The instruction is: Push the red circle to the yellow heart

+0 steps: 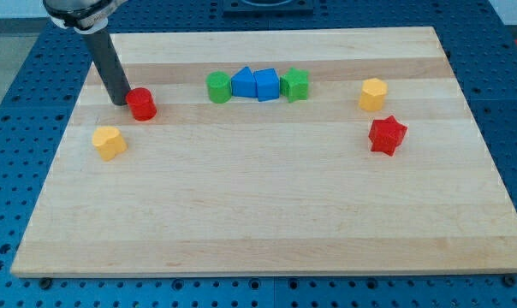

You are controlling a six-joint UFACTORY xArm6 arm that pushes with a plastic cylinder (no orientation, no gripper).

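Tip: my tip (120, 103) upper left of frame, touching red circle (142, 104) on its left; bare rod, holds nothing.
Yellow heart: (109, 142) just below-left of red circle, apart.

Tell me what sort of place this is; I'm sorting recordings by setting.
Probably a robotics lab bench: a wooden board holding small coloured blocks, lying on a blue perforated table, with my tip beside the red circle.

Two red blocks (142, 103), two yellow (109, 142), two green (218, 87), two blue (244, 83).
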